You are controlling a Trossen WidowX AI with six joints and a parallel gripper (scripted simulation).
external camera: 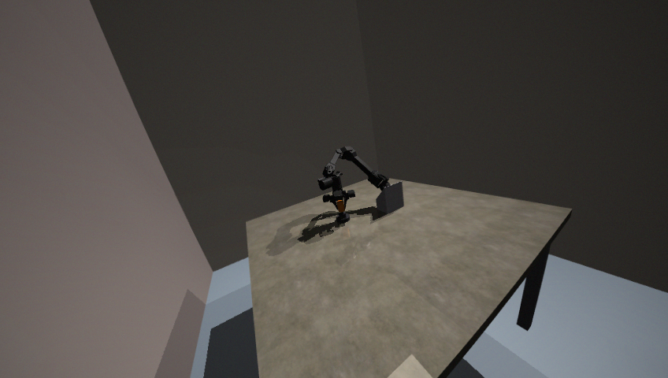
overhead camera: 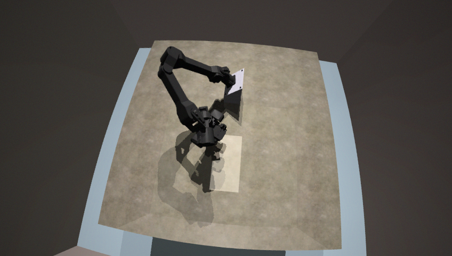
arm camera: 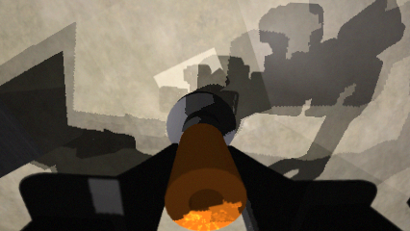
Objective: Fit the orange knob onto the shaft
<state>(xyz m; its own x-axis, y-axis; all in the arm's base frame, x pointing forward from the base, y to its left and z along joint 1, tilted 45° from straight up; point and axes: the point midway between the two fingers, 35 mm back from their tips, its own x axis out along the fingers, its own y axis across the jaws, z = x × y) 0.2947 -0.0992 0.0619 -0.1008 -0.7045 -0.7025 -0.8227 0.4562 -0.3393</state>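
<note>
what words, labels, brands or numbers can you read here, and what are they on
None that I can read: no lettering, number or sign shows on the orange cylindrical knob, the dark round pedestal or the black jointed robot arm.

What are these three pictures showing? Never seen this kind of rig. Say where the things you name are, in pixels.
It's one black jointed arm (overhead camera: 172, 90) (external camera: 365, 166) on a table (overhead camera: 279, 158) (external camera: 421, 262). The first picture looks down from above; the second looks across from the side. The third comes from the arm's wrist, looking along the tool (external camera: 340, 205) (arm camera: 202, 149), whose two dark fingers stand either side.

The tool holds an orange knob (external camera: 340, 205) (arm camera: 202, 159), hole visible at the near end. Beyond it is a round dark pedestal (external camera: 343, 218) (arm camera: 175, 122) on the table. Whether the knob has started onto the shaft can't be told. The arm's foot is at a slanted block (overhead camera: 233, 101) (external camera: 391, 198). The big dark patches are shadows.
</note>
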